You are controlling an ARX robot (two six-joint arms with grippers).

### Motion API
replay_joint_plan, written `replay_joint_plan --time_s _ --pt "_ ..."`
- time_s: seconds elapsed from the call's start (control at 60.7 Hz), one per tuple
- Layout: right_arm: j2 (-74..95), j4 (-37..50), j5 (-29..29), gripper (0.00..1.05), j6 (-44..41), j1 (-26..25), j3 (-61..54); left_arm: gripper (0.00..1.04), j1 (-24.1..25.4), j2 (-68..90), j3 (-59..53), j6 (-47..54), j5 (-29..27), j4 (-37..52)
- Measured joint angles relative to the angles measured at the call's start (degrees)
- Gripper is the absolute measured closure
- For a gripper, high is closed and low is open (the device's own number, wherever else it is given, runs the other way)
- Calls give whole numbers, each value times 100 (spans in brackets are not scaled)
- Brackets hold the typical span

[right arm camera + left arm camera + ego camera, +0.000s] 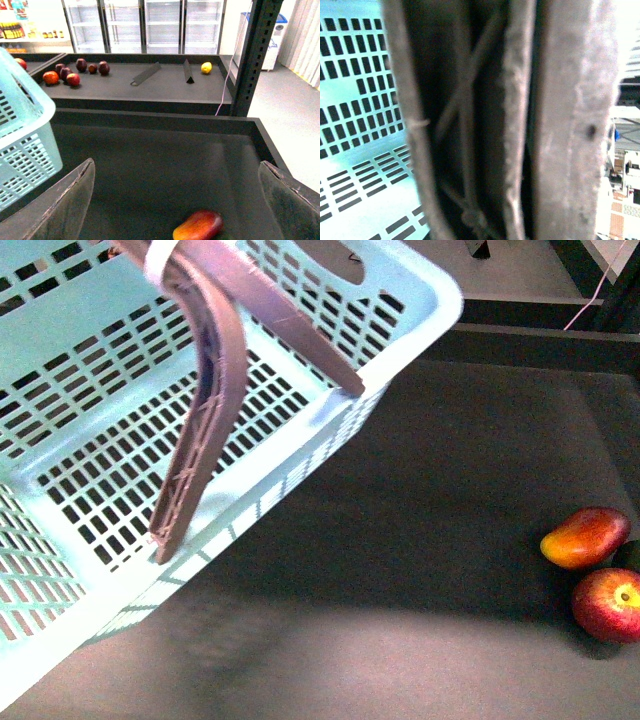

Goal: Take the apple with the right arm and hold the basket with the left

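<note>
Plainly the right gripper (pixel 176 165) is spread wide and empty, its two grey fingers (pixel 65 205) well apart above the dark table (pixel 420 540). Just beyond them in its wrist view lies only the orange-and-red mango-like fruit (pixel 198 226); the apple does not show there. From the front, the apple (pixel 610 602) rests at the table's far right edge, just beside that fruit (pixel 585 537), perhaps touching it, with a dark green fruit (pixel 630 555) tucked behind, mostly cut off.

The left gripper (pixel 475 120) appears clamped on the basket's brown handles (pixel 205 410): lattice ribs fill its wrist view between two pale bands I take for the handles' own edges, though the blur makes that a judgement. The basket (pixel 420 300) hangs tilted on the left, clear of the table.

I expect the apple to be firm, smooth-skinned and moderately heavy, apt to roll or slip, so the jaws should close across its widest middle. The crowding neighbours leave little room for a finger between them. The basket is probably light but stiff, and likely to swing on its handles
</note>
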Motion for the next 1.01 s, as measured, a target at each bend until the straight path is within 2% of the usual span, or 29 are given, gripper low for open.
replay_joint_plan --time_s 0.659,1.005 --pt "0 0 0 9 4 0 0 90 -1569 546 839 240 -177 -260" --pt "0 0 0 9 7 0 0 90 -1613 564 881 341 -247 -269"
